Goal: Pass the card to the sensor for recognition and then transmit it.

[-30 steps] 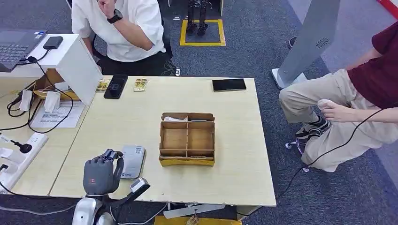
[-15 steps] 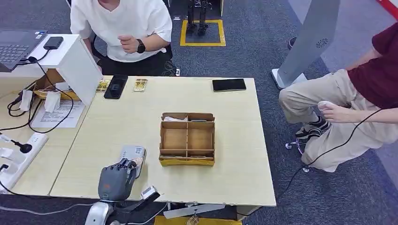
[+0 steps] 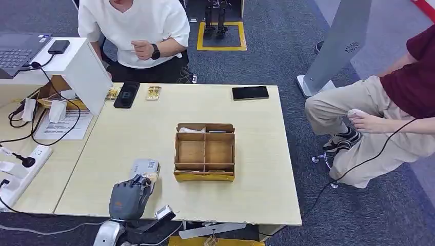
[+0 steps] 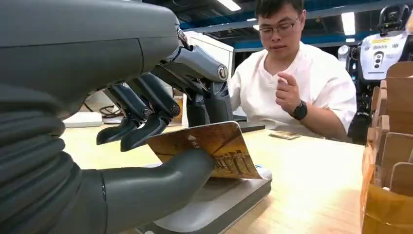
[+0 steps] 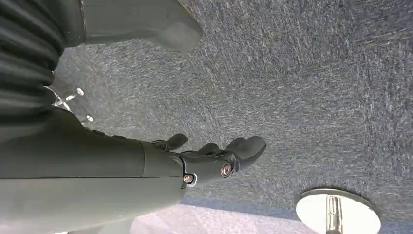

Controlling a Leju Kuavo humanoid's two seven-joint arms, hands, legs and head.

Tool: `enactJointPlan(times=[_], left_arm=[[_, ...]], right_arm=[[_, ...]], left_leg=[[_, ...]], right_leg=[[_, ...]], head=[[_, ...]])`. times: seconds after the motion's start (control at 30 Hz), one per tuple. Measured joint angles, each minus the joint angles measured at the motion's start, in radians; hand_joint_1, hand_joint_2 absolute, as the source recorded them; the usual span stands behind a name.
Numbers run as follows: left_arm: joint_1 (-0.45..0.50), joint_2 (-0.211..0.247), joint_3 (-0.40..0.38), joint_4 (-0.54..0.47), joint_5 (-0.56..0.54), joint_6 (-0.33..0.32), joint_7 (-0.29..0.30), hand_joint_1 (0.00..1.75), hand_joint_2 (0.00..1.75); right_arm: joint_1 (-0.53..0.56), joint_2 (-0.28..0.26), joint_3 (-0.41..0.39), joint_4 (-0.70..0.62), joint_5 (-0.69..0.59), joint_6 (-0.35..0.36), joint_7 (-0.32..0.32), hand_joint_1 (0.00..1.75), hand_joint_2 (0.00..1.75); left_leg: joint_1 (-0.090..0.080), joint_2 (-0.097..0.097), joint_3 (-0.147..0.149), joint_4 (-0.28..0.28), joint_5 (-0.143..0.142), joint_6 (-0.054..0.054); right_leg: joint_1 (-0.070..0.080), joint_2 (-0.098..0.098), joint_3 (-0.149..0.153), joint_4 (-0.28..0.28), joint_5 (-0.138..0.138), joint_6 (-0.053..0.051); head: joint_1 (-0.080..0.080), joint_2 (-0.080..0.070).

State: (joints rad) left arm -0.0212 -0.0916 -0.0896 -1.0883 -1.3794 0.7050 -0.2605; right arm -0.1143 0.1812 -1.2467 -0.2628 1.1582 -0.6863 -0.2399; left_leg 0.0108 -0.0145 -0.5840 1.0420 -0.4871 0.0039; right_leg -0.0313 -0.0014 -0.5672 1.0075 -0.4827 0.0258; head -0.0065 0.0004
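Over the grey sensor (image 3: 145, 171) near the table's (image 3: 256, 169) front edge, our left hand (image 3: 128, 199) pinches a gold card (image 4: 214, 146). Our right hand (image 5: 204, 158) hangs empty, fingers apart, above carpet.

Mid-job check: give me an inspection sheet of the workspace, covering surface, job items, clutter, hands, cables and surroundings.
Surface: pale wooden table.
Job's things: card held tilted above the grey sensor; whether they touch is unclear.
Clutter: wooden divided box mid-table; two black phones and loose cards at the far edge.
Hands: left hand grips the card; right hand hangs over carpet, fingers apart, holding nothing.
Cables: black leads and a power strip on the side desk.
Surroundings: seated person in white opposite; another person at the right.
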Motion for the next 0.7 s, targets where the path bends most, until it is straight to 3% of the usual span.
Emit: enactJointPlan(times=[0.33,0.43,0.5,0.57,0.6,0.7], left_arm=[[0.000,0.001,-0.003,0.003,0.019,0.000,-0.012,1.75,1.75],[0.002,-0.016,0.009,-0.025,0.095,0.002,-0.105,1.75,1.75],[0.002,-0.064,0.058,-0.059,0.214,0.001,-0.276,1.75,1.75],[-0.003,-0.129,0.125,-0.085,0.328,0.001,-0.390,1.75,1.75],[-0.005,-0.153,0.138,-0.099,0.400,0.001,-0.416,1.75,1.75],[-0.017,-0.192,0.145,-0.148,0.528,0.000,-0.408,1.75,1.75]], right_arm=[[0.000,0.000,0.007,0.000,-0.004,0.000,0.000,0.00,1.75],[0.000,0.000,0.008,0.000,-0.009,-0.001,0.000,0.00,1.75],[0.001,0.000,0.009,0.000,-0.013,-0.002,0.000,0.00,1.75],[0.001,0.000,0.009,0.000,-0.014,-0.002,0.000,0.00,1.75],[0.001,0.001,0.009,0.000,-0.014,-0.002,0.000,0.00,1.75],[0.004,0.002,0.009,-0.002,-0.013,-0.002,0.000,0.00,1.75]], left_leg=[[0.000,0.000,0.000,0.000,0.000,0.000],[0.000,0.000,0.000,0.000,0.000,0.000],[0.000,0.000,0.000,0.000,0.000,0.000],[0.000,-0.001,0.000,0.000,0.000,0.000],[0.000,0.000,0.000,0.001,0.000,0.000],[0.000,0.000,0.000,0.001,0.000,0.001]], right_leg=[[0.000,0.000,0.000,0.000,0.000,0.000],[0.000,0.000,0.000,0.000,0.000,0.000],[0.000,-0.001,0.000,0.000,0.000,0.000],[0.000,0.000,0.000,0.000,0.000,0.000],[0.000,0.000,0.000,0.000,0.000,0.000],[0.000,0.000,0.000,0.000,0.000,0.000]], head=[[0.000,0.000],[0.000,0.000],[0.000,0.000],[0.000,0.000],[0.000,0.000],[0.001,0.000]])
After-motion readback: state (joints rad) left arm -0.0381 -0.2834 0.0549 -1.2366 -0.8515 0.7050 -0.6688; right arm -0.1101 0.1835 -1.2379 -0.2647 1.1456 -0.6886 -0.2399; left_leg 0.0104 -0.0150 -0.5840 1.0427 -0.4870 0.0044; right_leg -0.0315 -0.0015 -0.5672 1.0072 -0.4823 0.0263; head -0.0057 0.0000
